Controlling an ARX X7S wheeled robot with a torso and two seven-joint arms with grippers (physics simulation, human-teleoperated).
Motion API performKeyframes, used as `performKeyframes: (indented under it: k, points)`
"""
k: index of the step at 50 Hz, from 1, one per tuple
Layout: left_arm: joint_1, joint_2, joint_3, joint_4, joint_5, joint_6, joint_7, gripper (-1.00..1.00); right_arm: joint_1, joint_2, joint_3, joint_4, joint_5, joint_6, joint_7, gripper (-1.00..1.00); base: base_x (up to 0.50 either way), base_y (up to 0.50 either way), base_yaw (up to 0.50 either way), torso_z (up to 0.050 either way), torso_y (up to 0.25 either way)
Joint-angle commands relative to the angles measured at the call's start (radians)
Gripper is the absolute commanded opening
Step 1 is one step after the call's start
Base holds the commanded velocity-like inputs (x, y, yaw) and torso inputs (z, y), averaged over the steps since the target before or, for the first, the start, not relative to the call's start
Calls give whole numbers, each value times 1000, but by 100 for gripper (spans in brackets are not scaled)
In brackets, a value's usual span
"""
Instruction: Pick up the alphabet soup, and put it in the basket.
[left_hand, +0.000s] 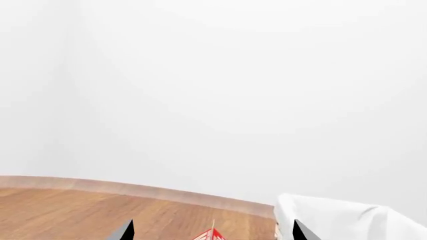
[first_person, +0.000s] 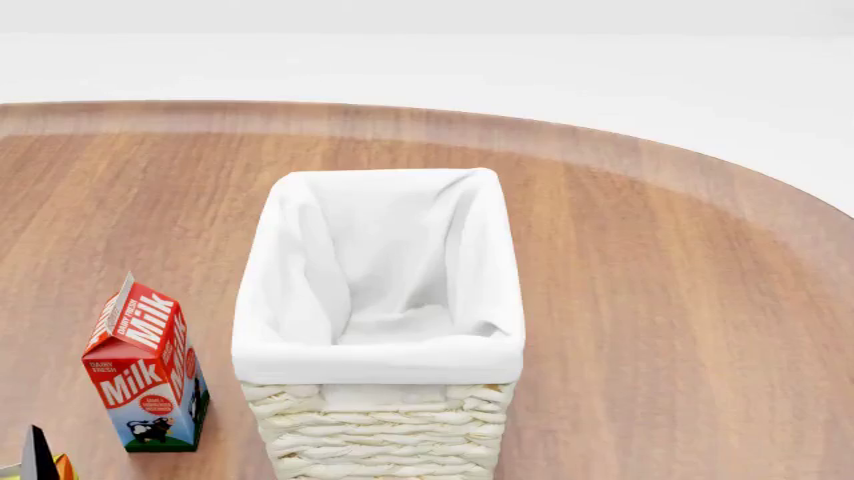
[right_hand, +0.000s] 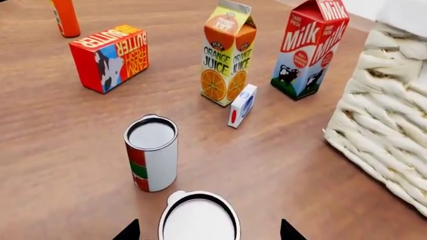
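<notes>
In the right wrist view a can with a white lid (right_hand: 199, 219) stands upright between the fingers of my right gripper (right_hand: 207, 231). The gripper is open, with a gap on each side of the can, and the can's label is hidden. A second can (right_hand: 152, 152), labelled red, green and white, stands just beyond it. I cannot read which of the two is the alphabet soup. The wicker basket with white lining (first_person: 380, 345) stands mid-table; its woven wall (right_hand: 383, 105) is beside the cans. My left gripper (left_hand: 211, 232) is open and empty, well back from the milk carton.
A milk carton (first_person: 144, 368) stands left of the basket; it also shows in the right wrist view (right_hand: 310, 47). An orange juice carton (right_hand: 228, 55), a butter box (right_hand: 110, 57), a small white box (right_hand: 242, 105) and an orange bottle (right_hand: 65, 17) stand on the wooden table (first_person: 667, 300).
</notes>
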Motion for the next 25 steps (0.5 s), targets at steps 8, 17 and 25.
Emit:
performKeyframes:
  k: [8, 17, 25]
  points:
    - [0, -4, 3, 2, -2, 2, -4, 100, 34, -31, -49, 28, -44, 27, -12, 100, 0, 0, 0, 0, 0]
    - [0, -5, 6, 0, 1, 4, -6, 100, 51, -51, -63, 58, -44, 23, -26, 100, 0, 0, 0, 0, 0]
    - [3, -9, 5, 2, -2, 7, -7, 100, 77, -77, -78, 85, -52, 42, -32, 100, 0, 0, 0, 0, 0]
